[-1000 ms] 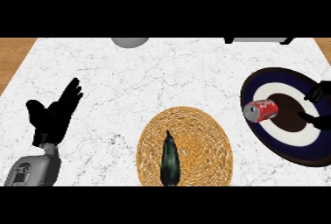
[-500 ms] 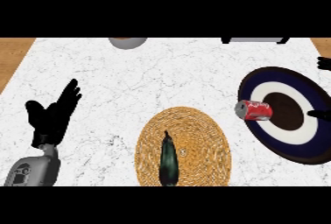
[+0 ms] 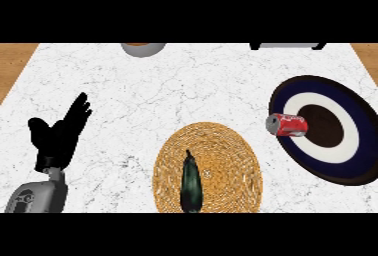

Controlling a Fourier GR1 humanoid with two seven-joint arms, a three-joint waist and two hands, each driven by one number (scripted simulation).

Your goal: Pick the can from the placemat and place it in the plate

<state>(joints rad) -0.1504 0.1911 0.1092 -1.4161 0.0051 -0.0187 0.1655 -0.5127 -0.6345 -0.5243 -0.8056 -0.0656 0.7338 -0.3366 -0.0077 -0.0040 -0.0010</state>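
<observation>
One hand shows: the left hand [image 3: 57, 136] stands at the view's left over the white marble worktop [image 3: 155, 95], fingers [image 3: 78, 111] straight and spread wide, holding nothing, well apart from everything else. Can [image 3: 286, 124], red, lies on its side on the left part of the plate [image 3: 353, 167], across the dark blue band and the white ring, its left end at the plate's rim. Plate is cut by the view's right edge. Round woven placemat [image 3: 229, 150] sits near the plate's left, cut by the lower edge, with a dark green vegetable [image 3: 192, 184] lying on it. Open marble lies between hand and placemat. Grey bowl [image 3: 142, 48] at far edge.
</observation>
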